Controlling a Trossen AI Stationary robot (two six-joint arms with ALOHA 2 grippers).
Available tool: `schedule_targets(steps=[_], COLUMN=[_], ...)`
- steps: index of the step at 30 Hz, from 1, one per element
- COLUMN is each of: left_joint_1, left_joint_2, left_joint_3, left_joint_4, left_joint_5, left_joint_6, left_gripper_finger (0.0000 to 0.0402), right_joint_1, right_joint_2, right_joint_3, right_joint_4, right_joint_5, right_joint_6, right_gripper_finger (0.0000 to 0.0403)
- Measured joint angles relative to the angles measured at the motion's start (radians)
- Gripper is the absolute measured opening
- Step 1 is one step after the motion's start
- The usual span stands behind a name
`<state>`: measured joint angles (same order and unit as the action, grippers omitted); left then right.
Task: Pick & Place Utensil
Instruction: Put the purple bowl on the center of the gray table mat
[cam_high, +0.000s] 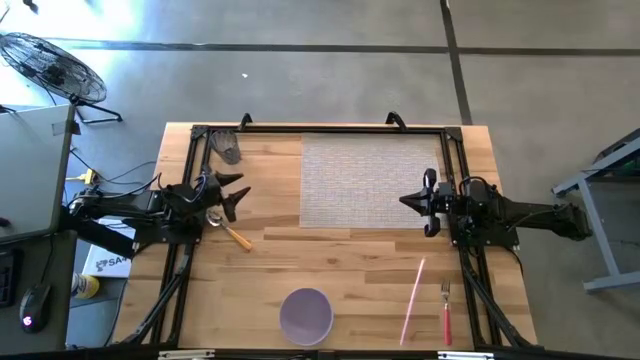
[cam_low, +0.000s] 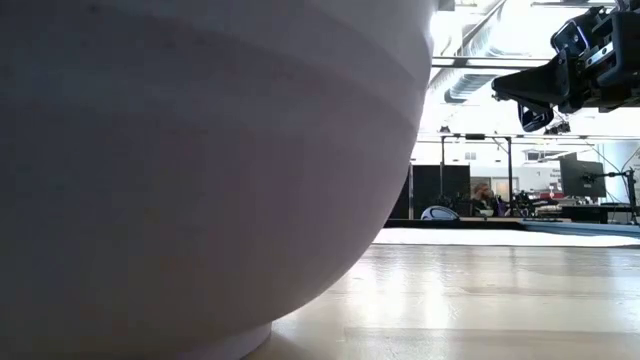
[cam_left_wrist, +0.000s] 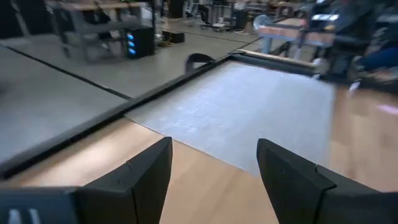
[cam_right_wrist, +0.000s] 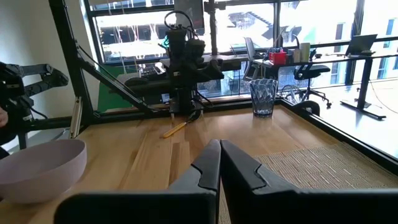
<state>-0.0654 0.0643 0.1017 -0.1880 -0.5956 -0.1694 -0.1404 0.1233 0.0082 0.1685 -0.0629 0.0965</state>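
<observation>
A spoon with a yellow-orange handle (cam_high: 236, 236) lies flat on the wood near the table's left side, also in the right wrist view as the spoon (cam_right_wrist: 176, 129). A red-handled fork (cam_high: 446, 314) and a pink stick (cam_high: 413, 290) lie near the right front corner. My left gripper (cam_high: 238, 196) is open above the table, just beyond the spoon's bowl end, with its fingers (cam_left_wrist: 149, 171) pointing toward the placemat. My right gripper (cam_high: 428, 203) hovers shut at the placemat's right edge, seen as the right gripper (cam_right_wrist: 219, 152) in its wrist view.
A woven grey placemat (cam_high: 370, 180) covers the far middle of the table. A lavender bowl (cam_high: 306, 315) stands at the near edge and fills most of the low view (cam_low: 200, 150). A clear cup (cam_high: 228, 147) stands at the far left corner. Bare wood lies between bowl and placemat.
</observation>
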Motion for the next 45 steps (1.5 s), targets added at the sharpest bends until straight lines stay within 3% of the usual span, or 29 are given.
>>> schedule_targets(steps=[7,45], left_joint_1=[0.0,0.0], left_joint_2=[0.0,0.0], left_joint_3=[0.0,0.0], left_joint_4=[0.007,0.058], left_joint_5=[0.146,0.133], left_joint_6=[-0.131,-0.094], left_gripper_finger=[0.0231,0.0231], right_joint_1=[0.0,0.0], right_joint_2=[0.0,0.0], right_joint_3=[0.0,0.0], right_joint_4=[0.0,0.0], right_joint_5=[0.0,0.0], right_joint_6=[0.0,0.0], right_gripper_finger=[0.0003,0.0002])
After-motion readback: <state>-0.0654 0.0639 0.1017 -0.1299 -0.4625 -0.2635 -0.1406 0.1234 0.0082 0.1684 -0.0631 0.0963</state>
